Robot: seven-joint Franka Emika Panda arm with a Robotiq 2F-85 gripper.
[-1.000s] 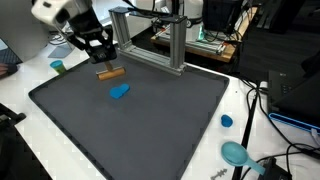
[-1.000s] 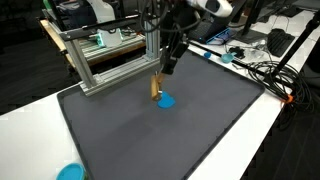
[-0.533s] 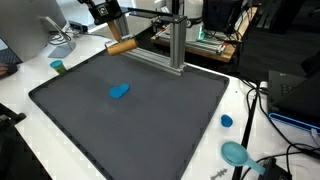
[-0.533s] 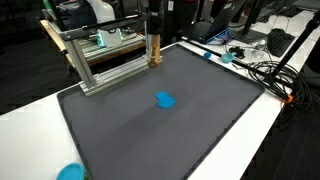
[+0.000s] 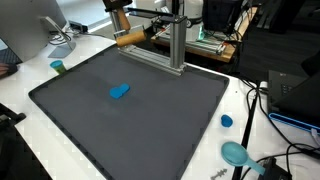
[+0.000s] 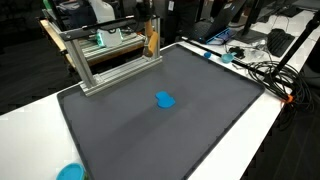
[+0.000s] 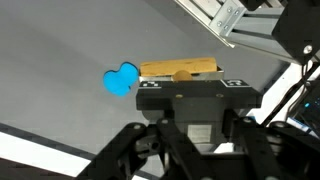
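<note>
Gripper (image 7: 192,82) jaws clamp the wooden tool (image 5: 130,39). Tool sits higher than 1 s ago, well above the blue piece (image 5: 119,91)

Bright, even room light from overhead, and the dark grey rubber mat (image 5: 130,110) takes it flat, with no glare. The white counter (image 6: 30,118) runs close to blown out in both exterior views, while the far background sits dim. The small blue piece (image 6: 164,99) throws barely a shadow. In the wrist view the tan wooden tool (image 7: 180,68) is fairly sharp, but the black gripper (image 7: 181,78), close to the lens, is dark and soft. Every frame is coarse, with fine detail smeared.
</note>
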